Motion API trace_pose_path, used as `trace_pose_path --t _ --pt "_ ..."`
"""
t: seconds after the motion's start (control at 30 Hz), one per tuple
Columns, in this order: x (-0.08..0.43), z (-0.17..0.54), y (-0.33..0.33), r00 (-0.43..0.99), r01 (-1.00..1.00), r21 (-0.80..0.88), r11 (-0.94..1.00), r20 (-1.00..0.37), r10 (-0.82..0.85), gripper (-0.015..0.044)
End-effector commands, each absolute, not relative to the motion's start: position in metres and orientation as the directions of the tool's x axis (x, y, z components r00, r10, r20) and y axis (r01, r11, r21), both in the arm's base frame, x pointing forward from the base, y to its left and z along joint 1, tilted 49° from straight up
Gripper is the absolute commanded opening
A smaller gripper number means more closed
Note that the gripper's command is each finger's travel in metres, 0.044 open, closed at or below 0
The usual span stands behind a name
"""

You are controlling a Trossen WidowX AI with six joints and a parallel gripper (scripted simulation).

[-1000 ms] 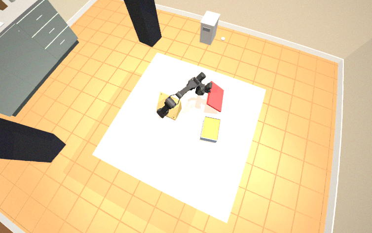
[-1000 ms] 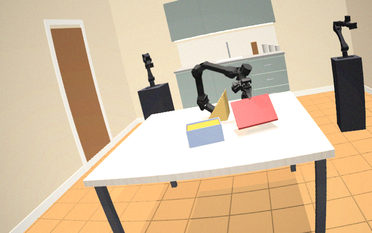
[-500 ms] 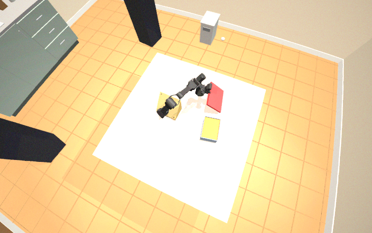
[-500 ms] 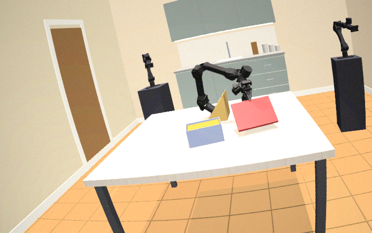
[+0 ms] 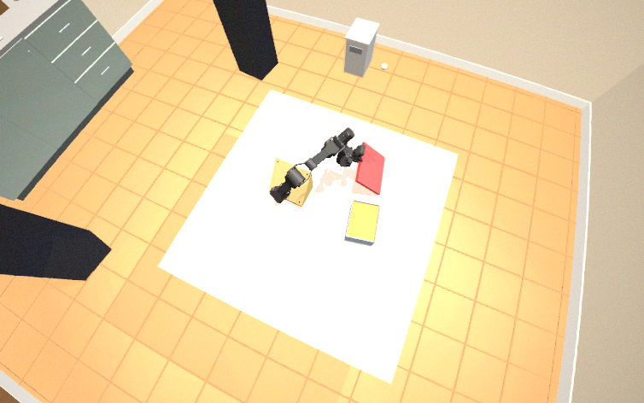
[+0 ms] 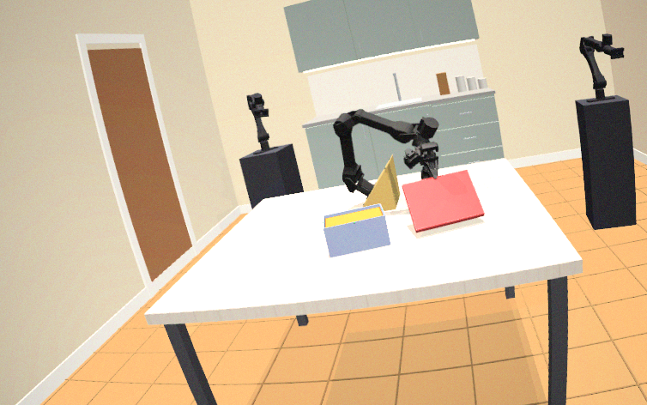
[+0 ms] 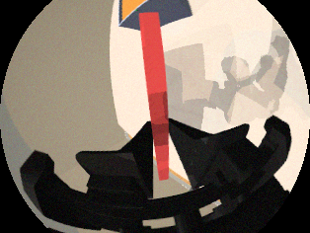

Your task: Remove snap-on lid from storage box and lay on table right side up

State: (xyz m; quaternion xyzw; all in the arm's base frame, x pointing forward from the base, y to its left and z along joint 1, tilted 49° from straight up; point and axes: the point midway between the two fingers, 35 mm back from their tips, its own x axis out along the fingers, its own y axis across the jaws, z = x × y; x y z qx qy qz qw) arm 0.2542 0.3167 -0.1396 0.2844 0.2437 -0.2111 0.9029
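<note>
The red lid (image 5: 371,173) (image 6: 444,200) (image 7: 154,59) is off the box and tilted, its edge nearest the exterior camera low and its far edge raised. A narrow shadow shows below that low edge; whether the edge touches the table is hard to tell. My gripper (image 5: 360,158) (image 6: 432,176) (image 7: 158,123) is shut on the lid at its raised side. The blue storage box (image 5: 360,241) (image 6: 358,236) (image 7: 175,14) stands upright and uncovered beside the lid, with yellow showing inside. The lid's underside is hidden in the top and exterior views.
The white table (image 5: 284,252) (image 6: 267,281) carries everything. A tan wedge-shaped mount (image 5: 283,170) (image 6: 390,193) stands under the arm's base, behind the box in the exterior view. Two black pedestals (image 6: 272,174) (image 6: 605,162) with other arms stand off the table.
</note>
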Motion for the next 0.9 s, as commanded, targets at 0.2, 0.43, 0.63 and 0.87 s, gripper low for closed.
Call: trace_pose_path --t 0.2,0.43,0.63,0.87 --pt "0.255 -0.144 0.312 0.796 0.514 0.413 0.752 -0.556 -0.239 0.0" --pt "0.256 -0.148 0.308 0.796 0.514 0.413 0.752 -0.556 -0.239 0.0" --pt "0.256 -0.151 0.304 0.796 0.514 0.413 0.752 -0.556 -0.239 0.0" --pt "0.257 -0.155 0.3 0.796 0.514 0.413 0.752 -0.556 -0.239 0.0"
